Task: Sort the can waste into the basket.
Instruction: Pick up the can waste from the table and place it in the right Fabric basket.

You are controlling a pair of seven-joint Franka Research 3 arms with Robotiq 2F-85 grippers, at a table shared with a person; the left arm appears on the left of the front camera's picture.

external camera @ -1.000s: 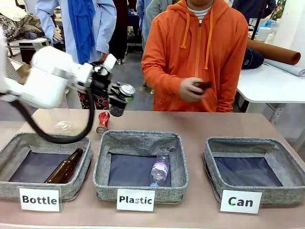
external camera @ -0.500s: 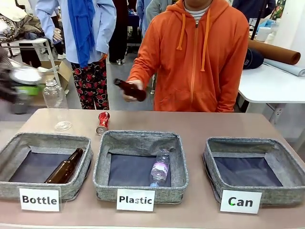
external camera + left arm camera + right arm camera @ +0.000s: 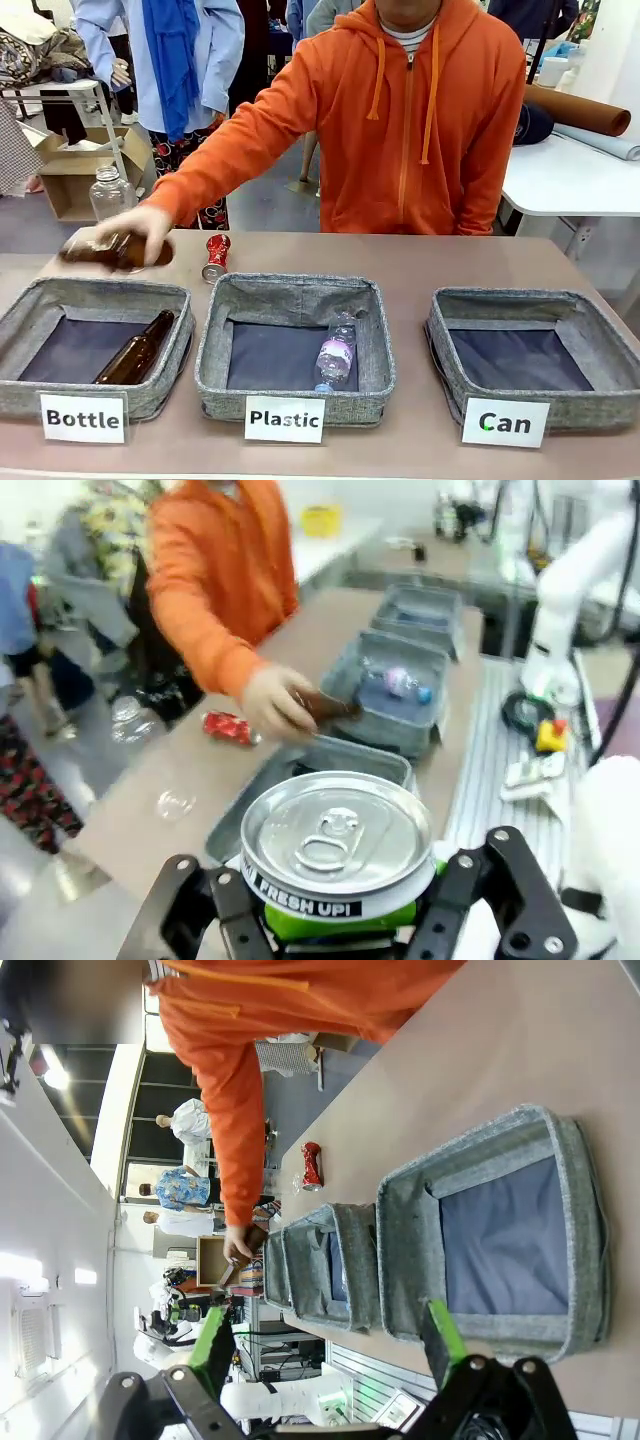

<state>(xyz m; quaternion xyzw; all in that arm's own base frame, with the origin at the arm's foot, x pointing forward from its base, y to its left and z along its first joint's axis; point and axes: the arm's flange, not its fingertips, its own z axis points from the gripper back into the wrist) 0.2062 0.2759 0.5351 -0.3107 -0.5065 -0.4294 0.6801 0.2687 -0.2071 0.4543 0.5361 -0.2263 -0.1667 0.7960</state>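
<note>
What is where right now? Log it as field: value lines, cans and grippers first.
left gripper: shut on green can, silver top toward the camera
right gripper: open, nothing between its pads
red can: on table, beyond far left corner of Plastic basket
Can basket: no can inside yet
person's hand: holds brown bottle by far rim of Bottle basket

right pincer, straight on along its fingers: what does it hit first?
Likely the grey wall of the Can basket, lying between the pads of the open right pincer, nothing nearer. Depth is unclear; it could catch the middle basket instead.
</note>
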